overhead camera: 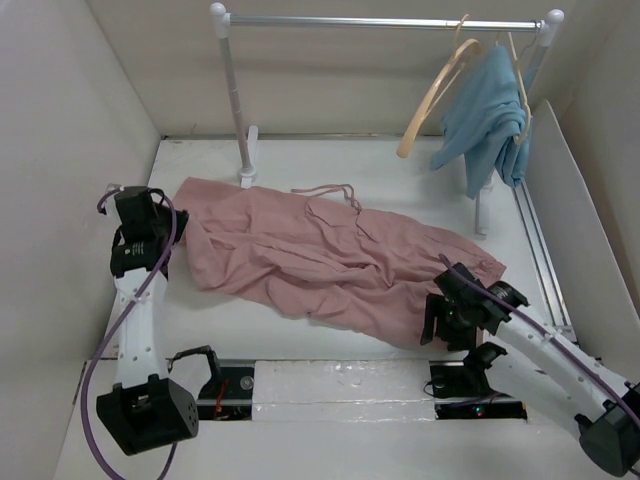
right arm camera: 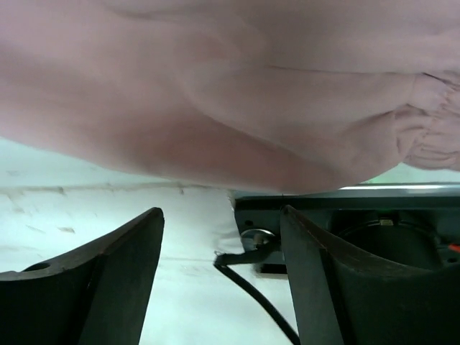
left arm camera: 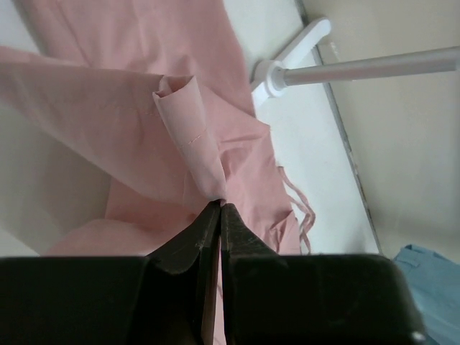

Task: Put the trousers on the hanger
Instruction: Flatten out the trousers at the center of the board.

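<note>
My left gripper pinches a trousers fold to lift; right gripper wide, empty, poised at the other end.

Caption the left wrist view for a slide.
Left tool shut on a pinched fold of the dusty-pink trousers, the clothes rack's white foot standing just beyond.

Plain beige walls are enclosing a white tabletop on three sides, under soft, even light. A clothes rail on white posts is standing near the far wall, and a light-blue garment is hanging from its right end.
</note>
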